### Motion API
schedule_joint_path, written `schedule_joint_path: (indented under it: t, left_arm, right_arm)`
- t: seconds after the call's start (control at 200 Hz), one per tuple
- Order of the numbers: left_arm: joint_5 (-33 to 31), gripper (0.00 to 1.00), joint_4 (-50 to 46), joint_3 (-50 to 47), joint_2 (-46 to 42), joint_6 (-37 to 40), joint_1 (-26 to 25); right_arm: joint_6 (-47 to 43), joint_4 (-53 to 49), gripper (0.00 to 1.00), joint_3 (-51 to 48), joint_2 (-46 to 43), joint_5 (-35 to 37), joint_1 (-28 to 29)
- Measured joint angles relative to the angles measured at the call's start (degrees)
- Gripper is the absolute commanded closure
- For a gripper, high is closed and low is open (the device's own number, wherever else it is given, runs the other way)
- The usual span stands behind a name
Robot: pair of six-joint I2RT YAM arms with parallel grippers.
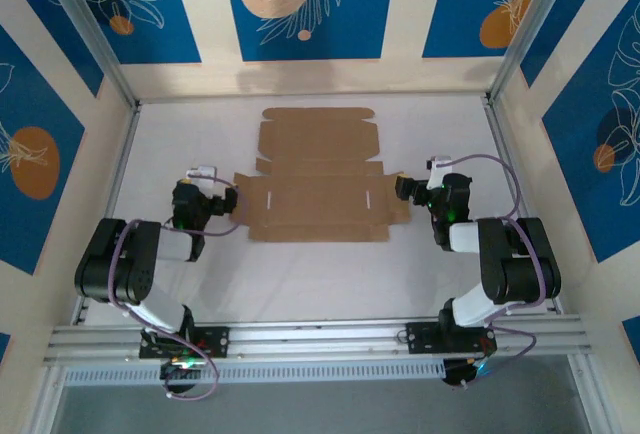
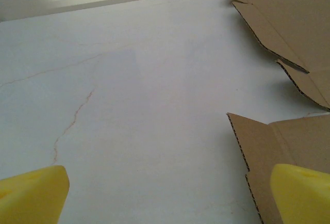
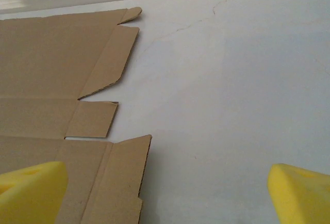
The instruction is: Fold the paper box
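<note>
The white table [image 1: 300,284] carries the paper box [image 1: 318,179], an unfolded brown corrugated sheet lying flat at its middle. The left gripper [image 1: 230,200] sits at the sheet's left flap and the right gripper [image 1: 404,189] at its right flap, both spread wide and grasping nothing.

no text, brand, number or sign can be read. the box [image 1: 318,179] is plain brown. two small white marks near its ends, the left mark [image 1: 203,170] and the right mark [image 1: 438,164], are slots with the table showing through.
</note>
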Motion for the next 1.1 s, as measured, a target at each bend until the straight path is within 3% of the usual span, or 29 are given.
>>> schedule_joint_path:
  t: [1.101]
  left_arm:
    - [1.27, 0.0, -0.22, 0.0, 0.0, 0.0, 0.7]
  right_arm:
    - [0.09, 0.04, 0.01, 0.0, 0.0, -3.72, -2.23]
